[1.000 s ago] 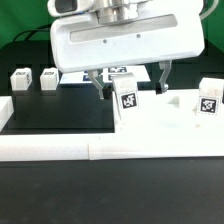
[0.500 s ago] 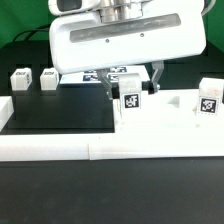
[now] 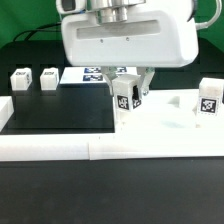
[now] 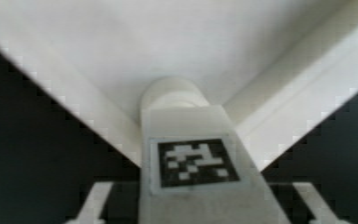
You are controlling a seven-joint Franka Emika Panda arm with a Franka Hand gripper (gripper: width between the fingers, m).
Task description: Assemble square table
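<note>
Your end effector (image 3: 128, 92) is clamped on a white tagged leg (image 3: 127, 97), with its fingers (image 3: 143, 84) set against both sides (in the wrist view the leg (image 4: 194, 130) fills the middle, its tag facing the camera). That leg stands roughly upright on the square slab (image 3: 165, 125), at the slab's end toward the exterior view's left. A second leg (image 3: 207, 100) stands well apart on the exterior view's right. A third leg (image 3: 20, 80) and a fourth leg (image 3: 48, 78) sit side by side on the black surface (image 3: 60, 110), near the marker board (image 3: 95, 73).
</note>
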